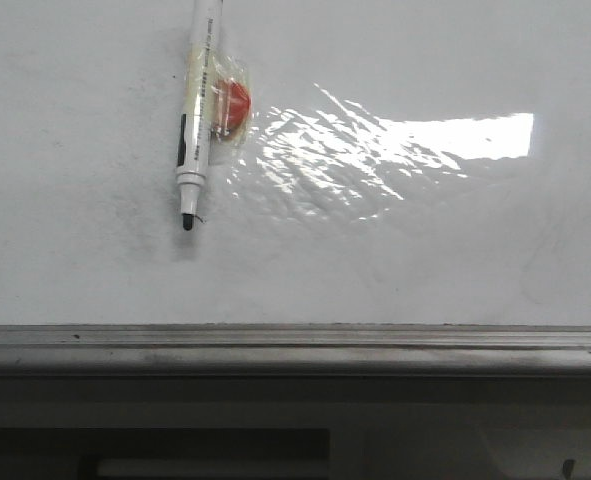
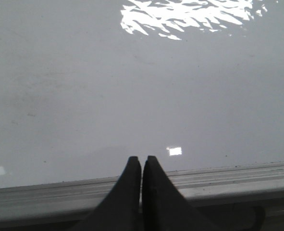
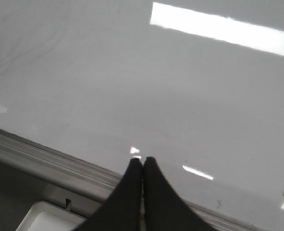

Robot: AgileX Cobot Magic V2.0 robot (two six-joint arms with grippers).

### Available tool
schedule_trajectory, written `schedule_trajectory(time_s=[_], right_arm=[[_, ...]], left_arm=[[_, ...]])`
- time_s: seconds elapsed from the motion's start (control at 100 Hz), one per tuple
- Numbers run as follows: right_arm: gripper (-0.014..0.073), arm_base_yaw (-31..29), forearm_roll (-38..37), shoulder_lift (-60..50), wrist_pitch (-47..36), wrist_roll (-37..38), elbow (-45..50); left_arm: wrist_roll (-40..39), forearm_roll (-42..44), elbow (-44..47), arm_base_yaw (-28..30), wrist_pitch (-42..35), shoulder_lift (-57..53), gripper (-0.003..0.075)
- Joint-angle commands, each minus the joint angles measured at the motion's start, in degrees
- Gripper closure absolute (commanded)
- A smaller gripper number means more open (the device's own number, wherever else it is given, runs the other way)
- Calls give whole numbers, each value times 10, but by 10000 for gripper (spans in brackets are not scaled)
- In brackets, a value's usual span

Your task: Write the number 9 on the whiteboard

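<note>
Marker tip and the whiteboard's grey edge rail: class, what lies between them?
Only bare whiteboard separates the marker tip from the rail, as the front view shows; no 9 is drawn there.

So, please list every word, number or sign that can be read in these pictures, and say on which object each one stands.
No text can be read in any view.
Marker: a line of small dark print runs along its barrel, too small and blurred to read.
Whiteboard: no written number yet, only a tiny stray tick by the marker tip, plus glare and faint smudges.
Wrist views: no lettering at all.
</note>
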Motion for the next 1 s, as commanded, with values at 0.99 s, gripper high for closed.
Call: schedule_trajectory(time_s=[0.99], right_arm=[[655,-4,-8,-9,-6,-1,16]], left_arm=[[-4,-1,10,0,-30,-14,741]])
